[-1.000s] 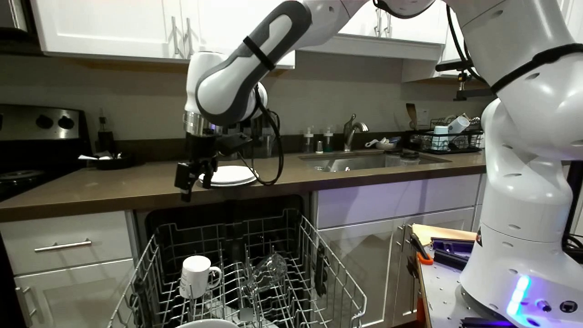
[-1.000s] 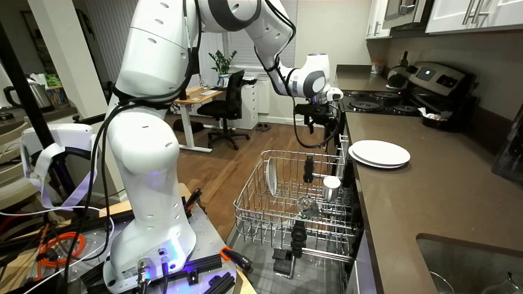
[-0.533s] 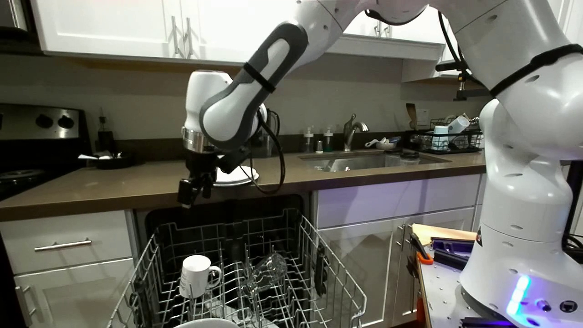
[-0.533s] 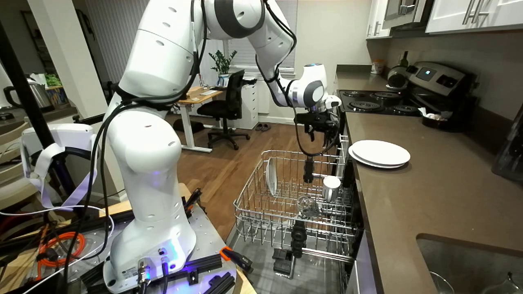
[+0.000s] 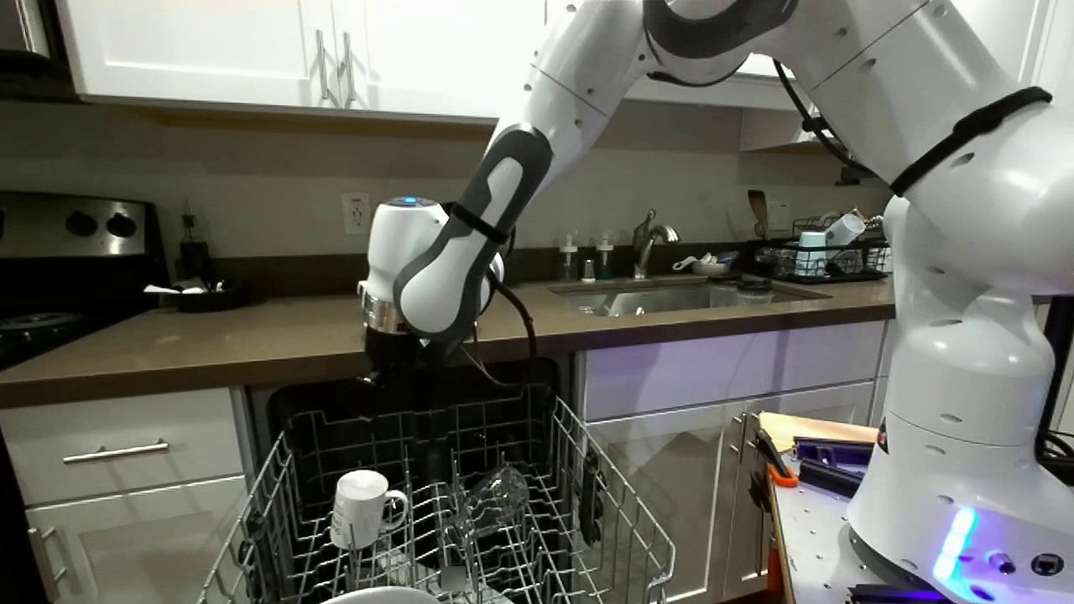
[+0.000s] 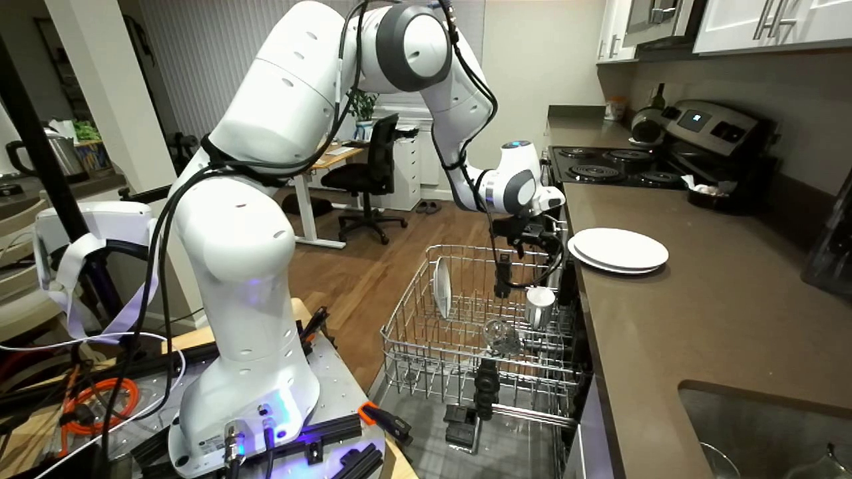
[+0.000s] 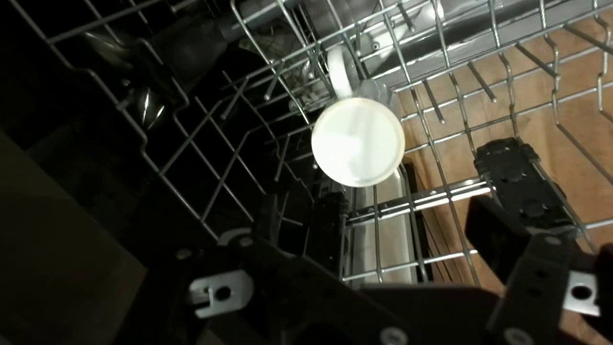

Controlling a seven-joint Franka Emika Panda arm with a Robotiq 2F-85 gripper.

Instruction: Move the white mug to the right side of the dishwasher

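Note:
The white mug (image 5: 359, 507) stands in the wire rack of the dishwasher (image 5: 617, 476), at the rack's left side in this exterior view. It also shows in an exterior view (image 6: 539, 307) beside the counter edge. In the wrist view the mug (image 7: 358, 142) is a round white disc with its handle toward the top; it appears bottom up. My gripper (image 7: 380, 225) is open and empty, its fingers spread wide, above the rack and apart from the mug. In an exterior view the gripper is dark against the dark dishwasher interior, so its fingertips are hard to see.
A clear glass (image 5: 497, 499) lies beside the mug in the rack. A white plate (image 6: 442, 288) stands upright in the rack. Stacked white plates (image 6: 619, 250) lie on the counter (image 6: 719, 319) by its edge. Rack tines and side rails surround the mug.
My gripper has come down from above the counter's height toward the rack and shifted slightly right in both exterior views. The mug, glass and plates have not moved.

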